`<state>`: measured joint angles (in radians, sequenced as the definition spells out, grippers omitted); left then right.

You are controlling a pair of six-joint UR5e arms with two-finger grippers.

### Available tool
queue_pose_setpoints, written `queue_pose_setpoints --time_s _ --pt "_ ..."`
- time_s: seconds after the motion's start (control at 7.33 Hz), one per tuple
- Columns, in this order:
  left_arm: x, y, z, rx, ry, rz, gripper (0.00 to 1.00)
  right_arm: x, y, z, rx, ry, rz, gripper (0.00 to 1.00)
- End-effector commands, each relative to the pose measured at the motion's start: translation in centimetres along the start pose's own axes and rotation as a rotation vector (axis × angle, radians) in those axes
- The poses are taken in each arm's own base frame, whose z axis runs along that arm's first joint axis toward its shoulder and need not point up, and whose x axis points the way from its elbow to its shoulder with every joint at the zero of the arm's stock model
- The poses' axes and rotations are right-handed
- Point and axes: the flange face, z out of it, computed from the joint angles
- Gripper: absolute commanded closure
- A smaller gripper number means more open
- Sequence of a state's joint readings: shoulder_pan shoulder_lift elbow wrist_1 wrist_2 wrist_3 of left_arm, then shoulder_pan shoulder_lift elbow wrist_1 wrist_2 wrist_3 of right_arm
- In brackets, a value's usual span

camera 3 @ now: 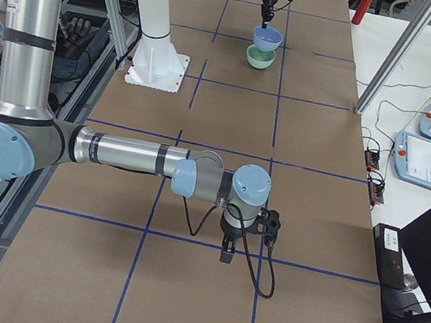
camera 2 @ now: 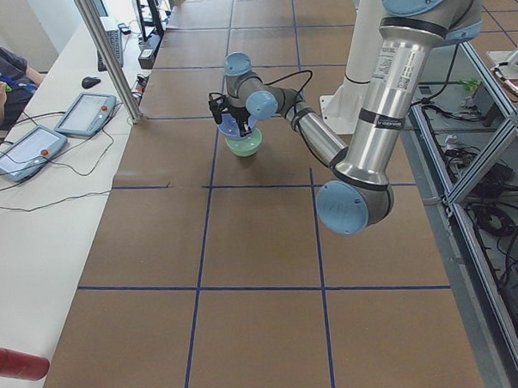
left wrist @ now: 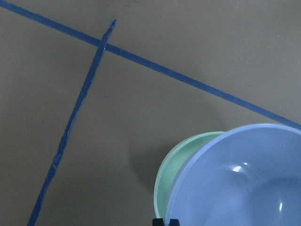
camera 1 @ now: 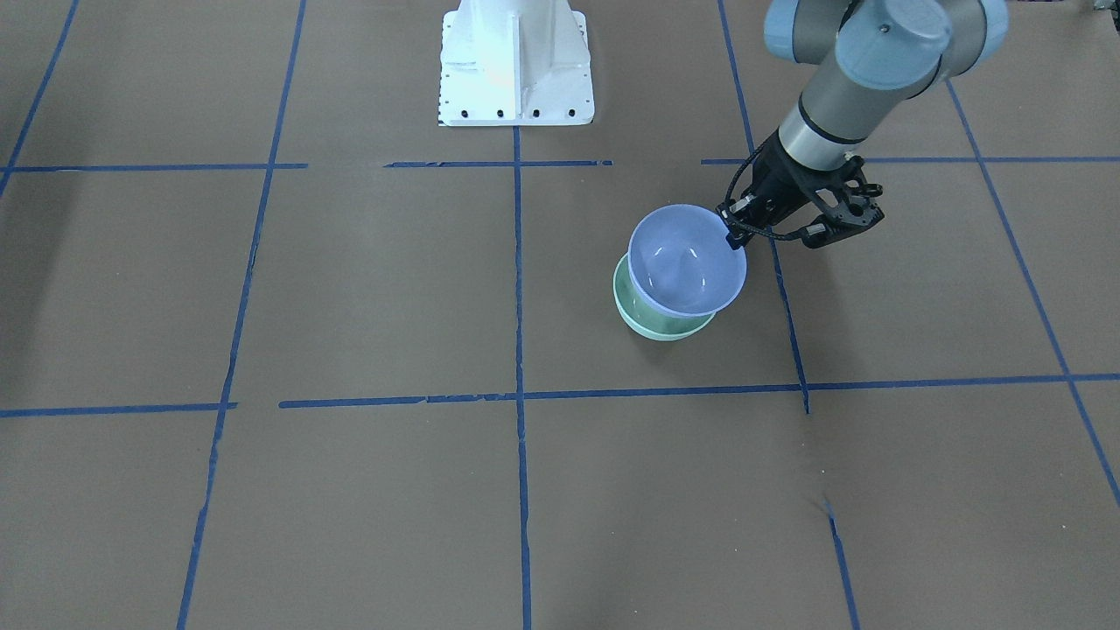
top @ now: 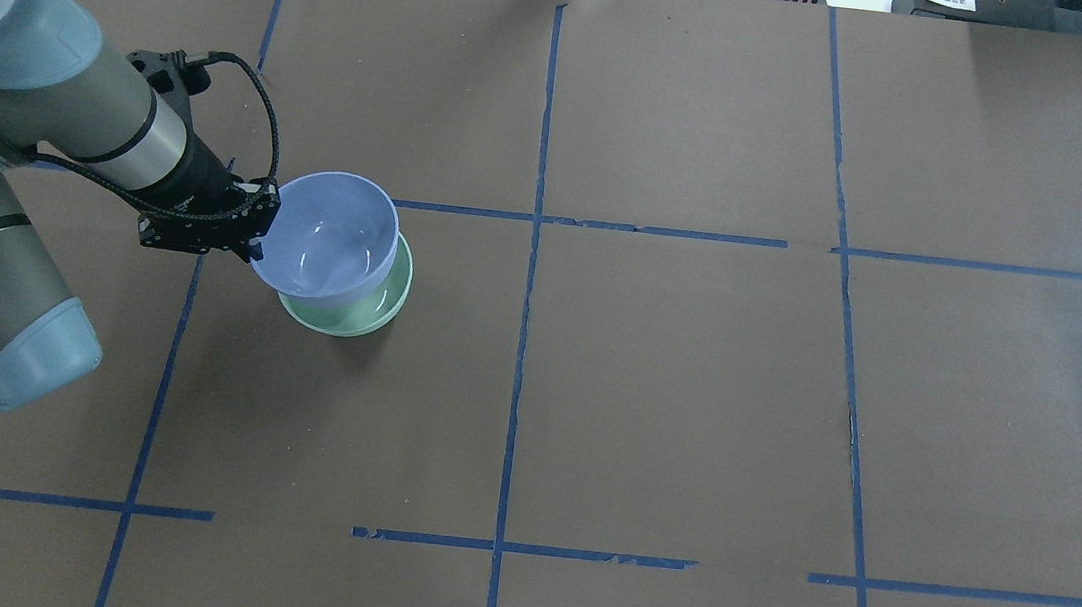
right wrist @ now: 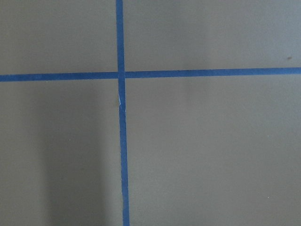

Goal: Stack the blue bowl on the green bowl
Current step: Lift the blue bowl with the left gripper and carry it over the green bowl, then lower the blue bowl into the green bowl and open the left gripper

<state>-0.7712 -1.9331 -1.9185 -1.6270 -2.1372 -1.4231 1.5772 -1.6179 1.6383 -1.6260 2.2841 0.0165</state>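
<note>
Two bowls show in the front-facing view. The blue bowl (camera 1: 687, 260) hangs over the green bowl (camera 1: 654, 325), leaving a crescent of green rim visible on the camera's side. The left gripper (camera 1: 731, 231) is clamped on the blue bowl's rim on the side nearest its arm. From overhead the same rim pinch shows, and the blue bowl (top: 332, 236) covers most of the green bowl (top: 353, 319), which sits on the brown table (top: 673, 388). Here too the green crescent lies toward the camera, so I read the offset as height rather than poor alignment. The left side view puts the arm's wrist in front of the pair and adds little. In the right side view the blue bowl (camera 3: 266, 36) sits above the green one, roughly upright. Whether its base touches the green rim I cannot tell. The right gripper (camera 3: 227, 251) hangs low over the table, well apart from the bowls, and it is open. The left wrist view shows blue rim over green rim. The right wrist view shows only table and blue tape (right wrist: 121, 141). Both bowls look light, rigid and glossy, so probably slippery. A one-sided rim pinch may let the bowl tip, so it should probably be lowered slowly and level before it is let go.
</note>
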Motion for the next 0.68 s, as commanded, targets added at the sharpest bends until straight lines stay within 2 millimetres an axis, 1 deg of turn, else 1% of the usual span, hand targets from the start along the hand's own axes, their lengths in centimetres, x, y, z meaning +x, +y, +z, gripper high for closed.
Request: queue_pose_setpoints --time_s 0.0,0.14,0.41,0.55 --pt "0.2 0.6 2.3 -0.012 -0.031 -0.012 1.0 0.0 0.0 0.0 -0.001 0.0 -0.001 0.0" --pt "0.2 0.6 2.6 -0.015 -0.036 -0.012 1.0 0.0 0.0 0.0 -0.001 0.0 0.0 0.0" --pt "0.4 0.2 4.3 -0.006 -0.016 -0.004 1.0 0.0 0.0 0.0 -0.001 0.0 -0.001 0.0" --pt "0.6 0.2 4.5 -0.005 0.002 -0.003 1.0 0.0 0.0 0.0 -0.001 0.0 0.0 0.0"
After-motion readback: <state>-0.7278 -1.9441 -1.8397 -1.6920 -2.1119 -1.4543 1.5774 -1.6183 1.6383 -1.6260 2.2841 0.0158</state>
